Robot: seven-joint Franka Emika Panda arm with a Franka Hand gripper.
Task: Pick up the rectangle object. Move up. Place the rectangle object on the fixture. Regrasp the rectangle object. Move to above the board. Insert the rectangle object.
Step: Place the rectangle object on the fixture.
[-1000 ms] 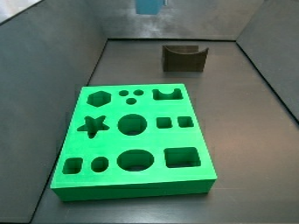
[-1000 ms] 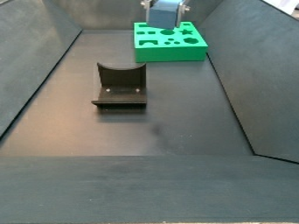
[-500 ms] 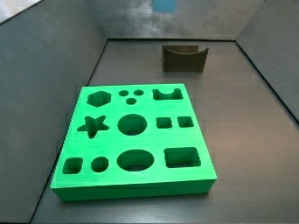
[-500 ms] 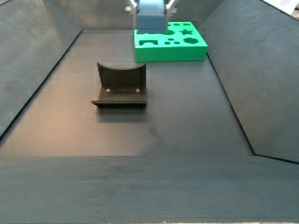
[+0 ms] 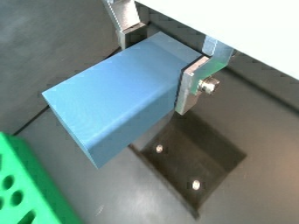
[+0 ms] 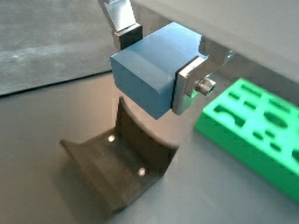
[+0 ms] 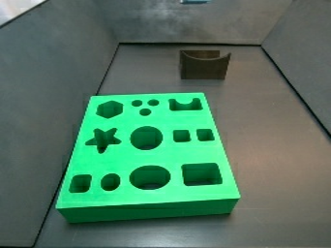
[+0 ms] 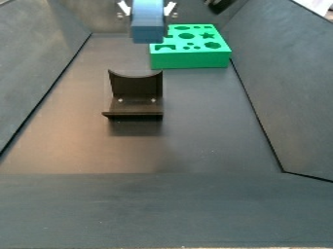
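The gripper (image 5: 163, 54) holds the block (image 5: 117, 98) between its 2 silver fingers (image 5: 195, 77), clamped on opposite faces, well above the floor. In both wrist views the block hangs over the fixture (image 6: 121, 165), which sits on the dark floor directly below; the board (image 6: 250, 127) lies off to one side, apart from the fixture.

In a side view the block (image 8: 148, 19) sits near the top edge of the picture, above the gap between fixture (image 8: 131, 95) and board (image 8: 190, 46). 1 second ago it hung in front of the board — now it is further toward the fixture's side and slightly lower in the picture. In a side view only a sliver of the block (image 7: 195, 2) shows at the top edge; 1 second ago more of it was visible. The fixture (image 7: 204, 62) and board (image 7: 149, 153) have not moved.
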